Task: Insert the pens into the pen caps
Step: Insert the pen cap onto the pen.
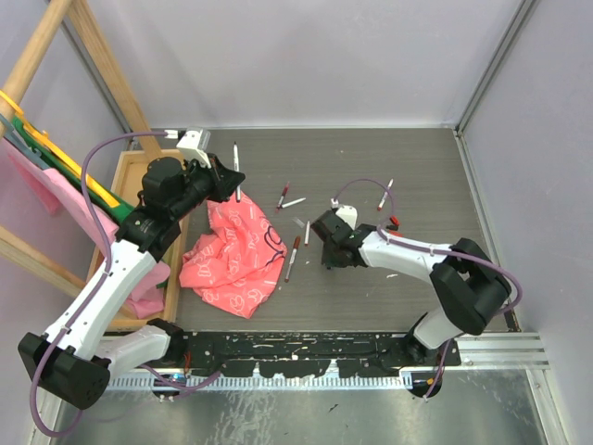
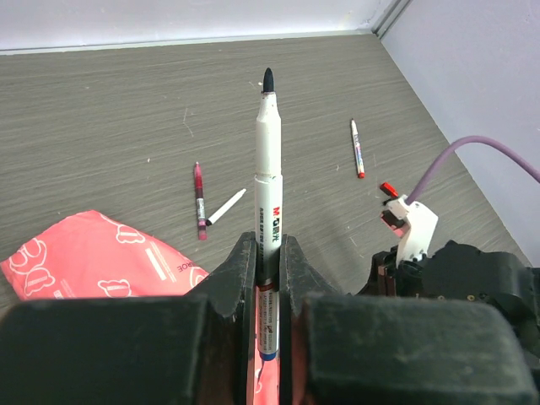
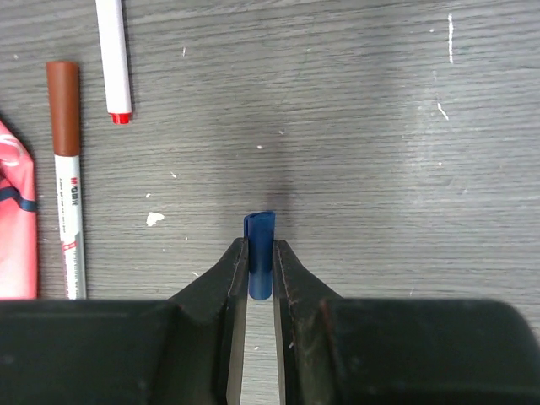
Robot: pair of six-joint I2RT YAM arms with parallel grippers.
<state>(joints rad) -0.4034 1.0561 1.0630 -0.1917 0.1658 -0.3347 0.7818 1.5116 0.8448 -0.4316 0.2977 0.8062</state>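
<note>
Left gripper (image 2: 268, 257) pinches a white marker pen (image 2: 269, 177) mid-barrel, dark tip pointing out beyond the jaws. Right gripper (image 3: 259, 253) is clamped on a blue cap (image 3: 260, 229) poking out ahead of its jaws. Get cap mouth and tip coaxial first, then push straight.

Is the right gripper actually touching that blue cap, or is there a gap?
Touching. The right wrist view shows the blue cap pinched between both fingers of the right gripper, no gap either side.
</note>
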